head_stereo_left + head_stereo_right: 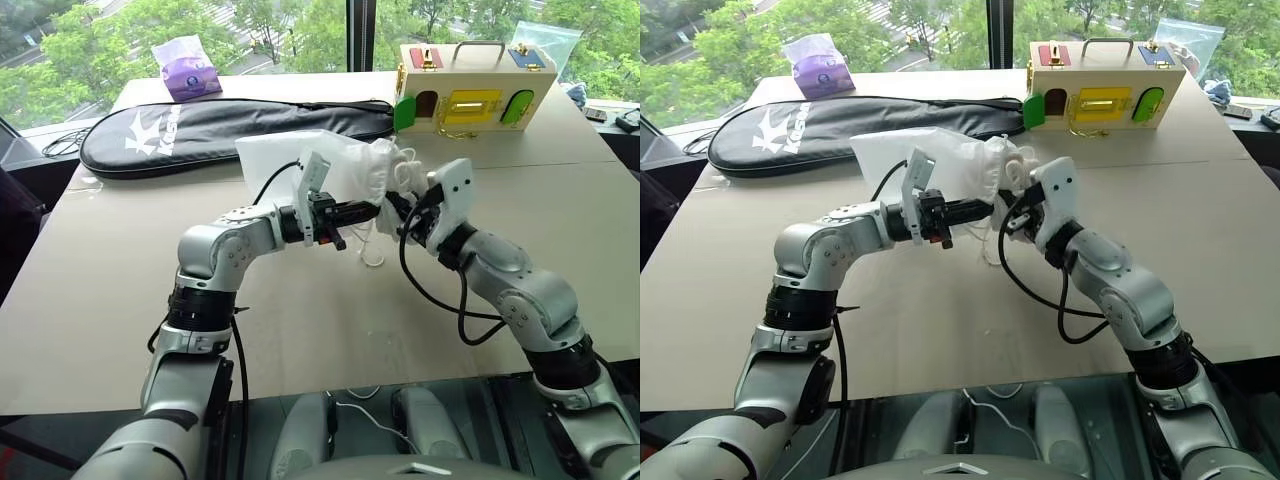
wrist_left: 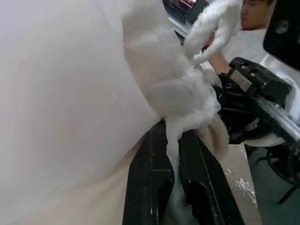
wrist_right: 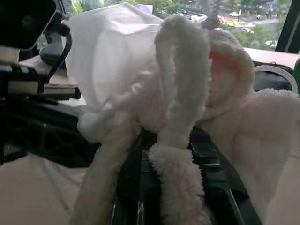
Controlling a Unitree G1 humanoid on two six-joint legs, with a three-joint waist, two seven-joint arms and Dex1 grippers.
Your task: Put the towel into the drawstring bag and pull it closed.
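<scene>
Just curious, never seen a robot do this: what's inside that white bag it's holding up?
The towel bunches at the drawstring bag's gathered mouth, partly sticking out. How much is inside is hidden by the fabric.

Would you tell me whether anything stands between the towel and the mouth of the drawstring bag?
Nothing visible does. The off-white terry towel, pinched in the right hand, sits at the gathered mouth of the thin white drawstring bag, which the left hand pinches.
</scene>
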